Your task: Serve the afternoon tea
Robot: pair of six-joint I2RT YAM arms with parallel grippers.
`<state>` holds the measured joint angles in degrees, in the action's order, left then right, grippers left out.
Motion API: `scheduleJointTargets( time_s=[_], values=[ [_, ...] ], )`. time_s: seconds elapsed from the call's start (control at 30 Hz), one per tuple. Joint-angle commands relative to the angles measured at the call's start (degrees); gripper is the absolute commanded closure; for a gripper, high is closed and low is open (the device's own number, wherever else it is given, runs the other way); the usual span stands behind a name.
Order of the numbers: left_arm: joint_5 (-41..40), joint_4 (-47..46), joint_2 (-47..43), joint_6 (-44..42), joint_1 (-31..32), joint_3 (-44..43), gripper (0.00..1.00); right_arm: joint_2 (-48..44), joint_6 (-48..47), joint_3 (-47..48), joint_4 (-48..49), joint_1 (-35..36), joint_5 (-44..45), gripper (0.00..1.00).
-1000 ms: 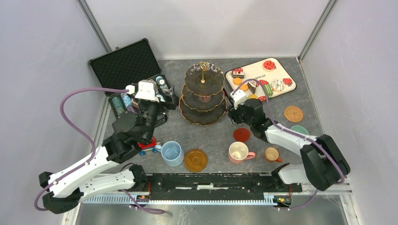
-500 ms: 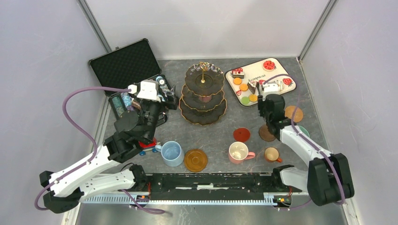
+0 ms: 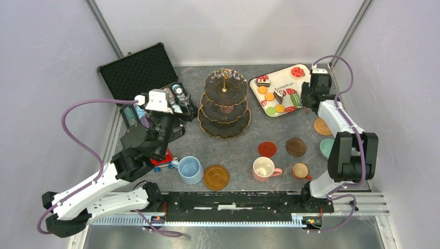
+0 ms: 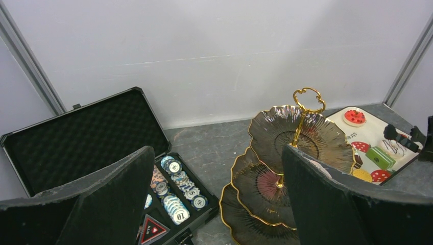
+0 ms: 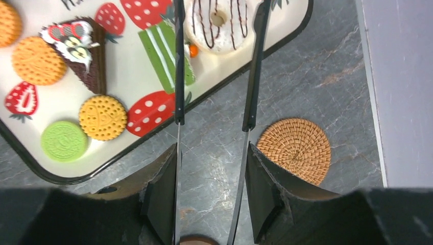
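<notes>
The dark gold-rimmed three-tier stand [image 3: 224, 104] is bare; the left wrist view shows it too [image 4: 286, 153]. My right gripper [image 3: 305, 99] hangs over the right end of the cream tray [image 3: 290, 78]. It holds open tongs, which straddle a white donut [image 5: 217, 20] without closing on it. On the tray [image 5: 127, 76] lie a green cake slice [image 5: 166, 51], a chocolate slice [image 5: 81, 46] and several macarons [image 5: 103, 117]. My left gripper [image 3: 171, 111] is open and empty beside the stand, above the chip case.
Blue mug [image 3: 190, 169], pink mug [image 3: 264, 168], small brown mug [image 3: 300, 170] and green mug [image 3: 329, 147] stand near the front. Coasters: amber [image 3: 216, 177], red [image 3: 267, 149], dark brown [image 3: 296, 147], wicker [image 3: 321, 126]. Poker chip case [image 3: 145, 88] and red toy car [image 3: 163, 161] sit left.
My right arm swung from beside the stand to the tray's right end, leaving the dark brown coaster on the table by the red one. My left gripper stayed in place.
</notes>
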<state>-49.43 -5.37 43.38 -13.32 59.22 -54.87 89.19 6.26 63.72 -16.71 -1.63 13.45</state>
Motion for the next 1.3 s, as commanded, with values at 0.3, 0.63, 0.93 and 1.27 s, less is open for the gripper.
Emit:
scheduleJointTargets(
  time_s=[0.3, 0.63, 0.93, 1.27],
  values=[
    [-0.49, -2.90, -0.44, 0.10, -0.16, 0.11, 0.00, 4.29, -0.53, 4.74, -4.54, -2.46, -4.83, 0.45],
    [-0.67, -2.90, -0.46, -0.05, -0.09, 0.12, 0.00, 8.16, -0.30, 8.10, -3.83, -3.22, -5.06, 0.46],
    [-0.63, -2.98, -0.18, -0.10, -0.12, 0.12, 0.00, 10.17, -0.20, 8.52, -3.64, -3.38, -5.73, 0.48],
    [-0.76, -3.16, 0.09, -0.24, -0.08, 0.27, 0.00, 4.39, -0.74, 8.95, -4.07, -2.62, -4.25, 0.62]
  ],
)
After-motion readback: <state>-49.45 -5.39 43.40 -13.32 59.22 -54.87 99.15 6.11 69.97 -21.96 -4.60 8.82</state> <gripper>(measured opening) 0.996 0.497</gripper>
